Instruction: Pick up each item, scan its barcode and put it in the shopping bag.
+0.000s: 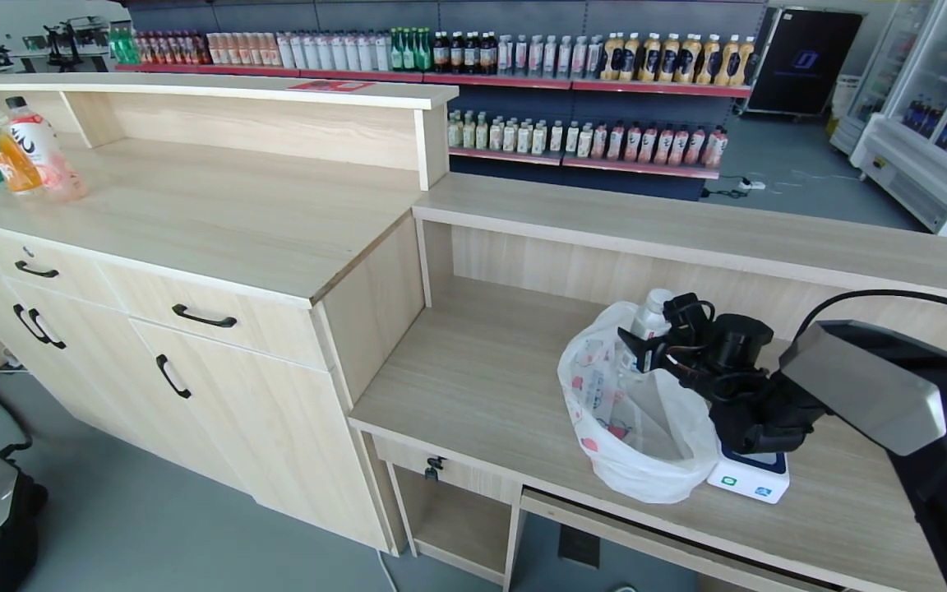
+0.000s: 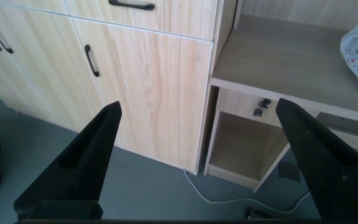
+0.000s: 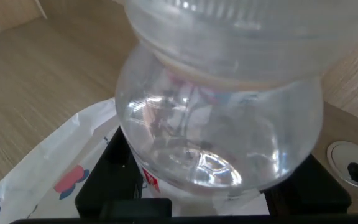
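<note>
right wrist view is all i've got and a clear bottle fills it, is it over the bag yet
Observer: Yes. In the head view, the right gripper holds the bottle cap up over the open shopping bag.
Operator: where's the scanner
Observer: A small white box, likely the scanner, sits on the lower counter right beside the bag, on the robot's right of it.
Operator: anything left to scan
Observer: Three bottles stand at the far left end of the higher counter.

Three counter bottles (image 1: pixel 6 146), one held bottle (image 1: pixel 651 317), one bag (image 1: pixel 646 448), one scanner (image 1: pixel 749 480).
</note>
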Tool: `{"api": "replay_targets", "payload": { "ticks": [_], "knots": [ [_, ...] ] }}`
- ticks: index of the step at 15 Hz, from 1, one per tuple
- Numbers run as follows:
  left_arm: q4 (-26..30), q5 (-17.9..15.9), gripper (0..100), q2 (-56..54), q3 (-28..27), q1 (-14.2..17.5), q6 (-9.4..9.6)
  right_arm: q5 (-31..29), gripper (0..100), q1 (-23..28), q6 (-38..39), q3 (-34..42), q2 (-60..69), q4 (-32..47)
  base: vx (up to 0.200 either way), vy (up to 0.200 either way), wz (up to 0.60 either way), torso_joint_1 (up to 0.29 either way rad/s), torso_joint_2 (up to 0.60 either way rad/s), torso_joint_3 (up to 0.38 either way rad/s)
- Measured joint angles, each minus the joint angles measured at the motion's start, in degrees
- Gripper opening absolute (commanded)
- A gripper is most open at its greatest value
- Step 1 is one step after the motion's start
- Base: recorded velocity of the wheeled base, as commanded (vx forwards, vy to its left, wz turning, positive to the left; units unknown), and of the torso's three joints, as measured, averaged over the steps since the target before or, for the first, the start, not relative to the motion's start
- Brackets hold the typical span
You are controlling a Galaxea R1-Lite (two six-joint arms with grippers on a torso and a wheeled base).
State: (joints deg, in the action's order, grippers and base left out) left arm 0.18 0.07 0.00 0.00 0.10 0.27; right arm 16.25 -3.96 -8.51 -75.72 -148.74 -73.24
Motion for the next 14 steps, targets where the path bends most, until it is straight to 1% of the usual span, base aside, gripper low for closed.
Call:
{"api": "replay_targets", "payload": {
  "ticks": [4,14],
  "knots": [
    [0.00,0.00,100,0.00,0.00,-0.05,0.00,-0.07,0,-0.44,1.10,-2.54,-3.30,0.06,0.000,0.000,0.00,0.000,0.00,0.000],
    [0.00,-0.02,100,0.00,0.00,0.00,0.00,-0.18,0,-0.20,0.63,-4.13,-5.92,-0.16,0.000,0.000,0.00,0.000,0.00,0.000]
  ]
}}
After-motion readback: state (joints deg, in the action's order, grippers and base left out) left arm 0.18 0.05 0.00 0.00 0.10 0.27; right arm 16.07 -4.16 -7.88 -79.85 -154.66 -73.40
